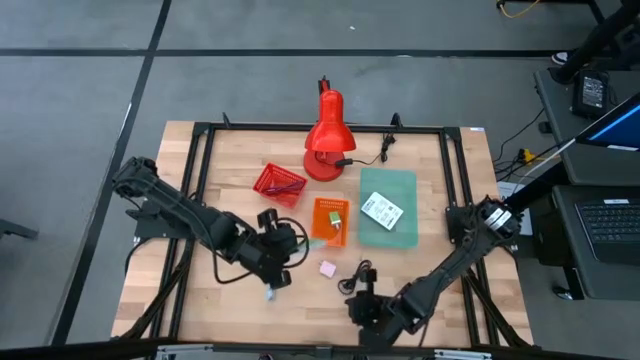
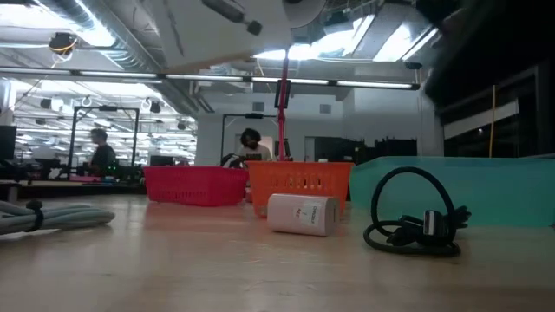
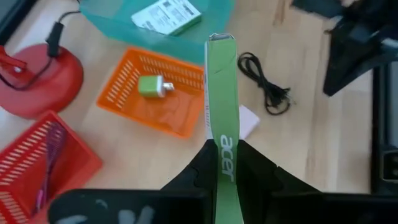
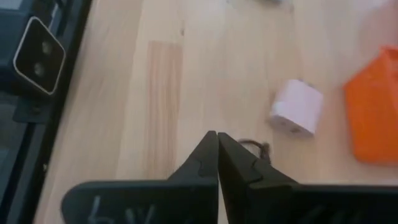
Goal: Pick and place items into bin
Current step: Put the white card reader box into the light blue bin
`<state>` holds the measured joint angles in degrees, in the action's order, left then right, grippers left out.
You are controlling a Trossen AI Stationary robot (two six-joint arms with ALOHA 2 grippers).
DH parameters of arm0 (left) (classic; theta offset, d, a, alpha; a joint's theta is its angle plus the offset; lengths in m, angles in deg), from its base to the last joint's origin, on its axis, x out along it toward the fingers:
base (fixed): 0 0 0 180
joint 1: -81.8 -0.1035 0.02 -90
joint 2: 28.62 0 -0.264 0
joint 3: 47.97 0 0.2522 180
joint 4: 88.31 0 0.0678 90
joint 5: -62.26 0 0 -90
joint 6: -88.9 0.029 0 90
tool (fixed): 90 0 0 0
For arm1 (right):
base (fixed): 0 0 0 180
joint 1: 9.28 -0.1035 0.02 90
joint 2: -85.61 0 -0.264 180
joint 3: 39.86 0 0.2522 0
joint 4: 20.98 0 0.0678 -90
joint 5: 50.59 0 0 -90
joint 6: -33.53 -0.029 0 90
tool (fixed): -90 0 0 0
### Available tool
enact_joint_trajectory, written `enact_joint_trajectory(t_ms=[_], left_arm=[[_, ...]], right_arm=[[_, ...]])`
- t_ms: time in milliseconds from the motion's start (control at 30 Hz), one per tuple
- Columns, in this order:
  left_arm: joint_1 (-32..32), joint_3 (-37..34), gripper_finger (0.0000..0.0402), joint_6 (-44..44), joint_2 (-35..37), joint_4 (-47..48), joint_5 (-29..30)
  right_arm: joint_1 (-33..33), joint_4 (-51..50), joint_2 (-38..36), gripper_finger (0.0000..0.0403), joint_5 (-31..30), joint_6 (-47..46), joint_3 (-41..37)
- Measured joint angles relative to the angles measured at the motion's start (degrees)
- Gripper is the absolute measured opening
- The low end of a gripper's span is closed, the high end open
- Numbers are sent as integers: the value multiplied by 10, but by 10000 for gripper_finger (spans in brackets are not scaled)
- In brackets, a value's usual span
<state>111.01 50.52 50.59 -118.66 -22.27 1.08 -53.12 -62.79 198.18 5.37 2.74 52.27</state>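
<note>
Your left gripper (image 3: 221,163) hangs over the wooden table (image 1: 420,150) between the red mesh basket (image 1: 279,184) and the orange mesh basket (image 1: 328,221), its two dark fingers clamped on the lower end of a flat green strip printed "acer" (image 3: 222,99), which stands out ahead of the fingers toward the orange basket; you hold it by one end. That basket already carries a small green-and-white plug-shaped block (image 3: 152,86), and the teal flat tray (image 1: 388,210) beside it bears a white printed packet (image 1: 381,210), so the sorting looks partly done. A thin purple strip (image 3: 51,155) lies inside the red basket. Still loose on the bare wood are the pinkish-white cube (image 1: 327,268), just beside the orange basket's near corner, and the black coiled cable (image 1: 357,275) a little further toward your right arm. Your right gripper (image 4: 217,155) moves low at the table's near edge with its fingers pressed together and nothing between them, pointed toward the cube and near the cable. The red desk lamp (image 1: 326,140) stands at the far side, clear of both arms
</note>
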Motion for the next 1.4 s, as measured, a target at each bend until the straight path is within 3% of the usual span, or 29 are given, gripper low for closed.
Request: enact_joint_trajectory(t_ms=[167,400,533,733,1033,1400], left_arm=[[-32,-4,27,54,-7,-53,-6],[-98,-70,27,155,-7,-251,-100],[-130,-115,27,199,-8,-367,-149],[-167,-172,27,232,-8,-530,-244],[-216,-244,27,232,-20,-708,-313],[-295,-252,27,178,-134,-894,-405]], right_arm=[[-39,-62,-4,0,-54,-77,1],[-100,-151,-4,0,-117,-253,1],[-126,-157,-4,0,-128,-304,1],[-145,-158,-4,0,-152,-335,1],[-150,-161,-3,0,-203,-352,1],[-138,-178,-3,0,-204,-380,1]])
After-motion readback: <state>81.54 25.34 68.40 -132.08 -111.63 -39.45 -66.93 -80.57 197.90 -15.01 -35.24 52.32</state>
